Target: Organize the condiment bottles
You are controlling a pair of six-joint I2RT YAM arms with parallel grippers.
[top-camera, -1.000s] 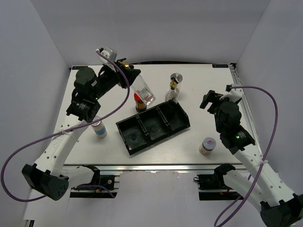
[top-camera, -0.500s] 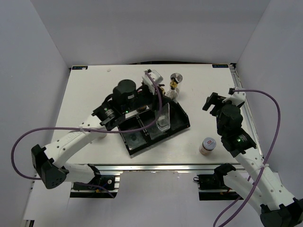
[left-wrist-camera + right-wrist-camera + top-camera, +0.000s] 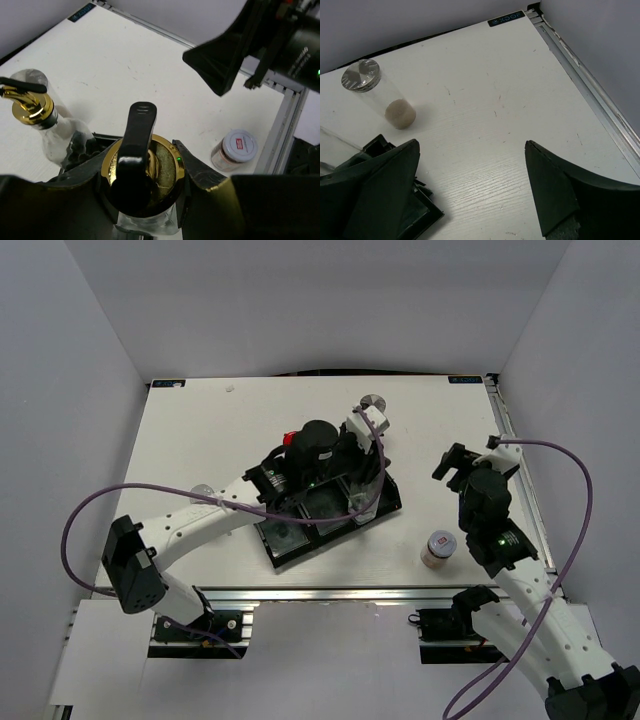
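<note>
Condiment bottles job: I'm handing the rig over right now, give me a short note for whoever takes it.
Left gripper: shut on a gold-spout glass bottle, over the black tray's right-end compartment; not released.
Right gripper: open, empty.
On the table: second spout bottle, silver-capped shaker, white-capped shaker, red-lidded jar.
Done: nothing stowed yet.
To do: set this bottle down, then the rest.

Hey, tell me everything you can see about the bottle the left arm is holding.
The bottle is clear glass with a gold collar and a black pour spout on top. It stands roughly upright, with the left claw shut on it from both sides at the collar. From above it sits at the right-hand end of the black tray; whether its base rests inside is hidden.
</note>
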